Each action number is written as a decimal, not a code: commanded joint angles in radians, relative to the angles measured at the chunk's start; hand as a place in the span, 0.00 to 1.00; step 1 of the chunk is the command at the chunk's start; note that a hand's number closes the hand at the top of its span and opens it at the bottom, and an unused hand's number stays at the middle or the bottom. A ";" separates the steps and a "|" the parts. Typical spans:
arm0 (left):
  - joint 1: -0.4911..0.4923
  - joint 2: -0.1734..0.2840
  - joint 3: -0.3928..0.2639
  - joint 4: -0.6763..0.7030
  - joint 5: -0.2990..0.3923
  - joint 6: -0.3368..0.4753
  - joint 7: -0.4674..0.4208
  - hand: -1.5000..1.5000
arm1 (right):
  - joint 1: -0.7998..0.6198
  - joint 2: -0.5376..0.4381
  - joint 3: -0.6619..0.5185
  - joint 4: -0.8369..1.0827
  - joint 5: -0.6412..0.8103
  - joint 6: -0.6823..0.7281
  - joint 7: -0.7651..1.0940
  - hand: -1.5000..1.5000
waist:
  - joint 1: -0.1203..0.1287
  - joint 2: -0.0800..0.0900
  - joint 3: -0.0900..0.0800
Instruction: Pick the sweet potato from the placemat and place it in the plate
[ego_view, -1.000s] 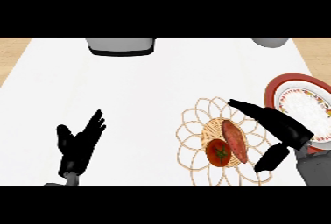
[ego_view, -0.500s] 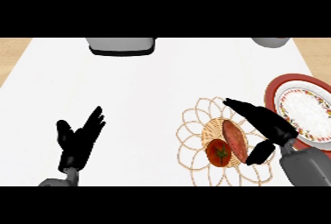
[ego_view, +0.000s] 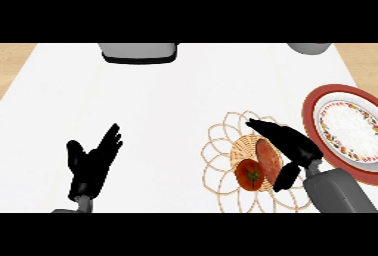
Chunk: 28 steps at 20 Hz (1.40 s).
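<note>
A reddish-brown sweet potato (ego_view: 266, 160) lies on a round wicker placemat (ego_view: 221, 150) at the lower right. A red tomato (ego_view: 249, 173) sits just left of it on the same mat. My right hand (ego_view: 291, 145) lies over the sweet potato's right side, fingers stretched along its top and thumb (ego_view: 284, 176) by its lower end; the fingers look straight, not curled round it. The plate (ego_view: 347, 127), red-rimmed with a white patterned middle, stands at the right edge. My left hand (ego_view: 92, 162) rests open at the lower left, fingers up.
A grey appliance (ego_view: 139, 52) stands at the counter's back, and a grey vessel (ego_view: 308, 47) at the back right. Wooden floor shows past the counter's left and right edges.
My right hand has moved left and down onto the sweet potato, thumb closing toward its lower end. The left hand has not moved.
</note>
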 joint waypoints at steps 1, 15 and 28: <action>-0.028 -0.001 0.029 0.063 -0.001 -0.023 -0.034 0.50 | 0.069 0.000 0.084 -0.041 0.086 -0.005 -0.017 1.00 | -0.005 0.000 0.000; 0.033 -0.006 0.072 0.032 -0.004 -0.048 -0.041 0.50 | 0.297 0.127 0.073 -0.222 0.256 -0.215 0.136 1.00 | -0.050 -0.014 -0.002; 0.023 -0.008 0.056 -0.021 -0.024 -0.023 0.029 0.50 | 0.732 0.267 0.227 -0.764 0.447 -0.753 0.242 1.00 | -0.037 -0.009 0.001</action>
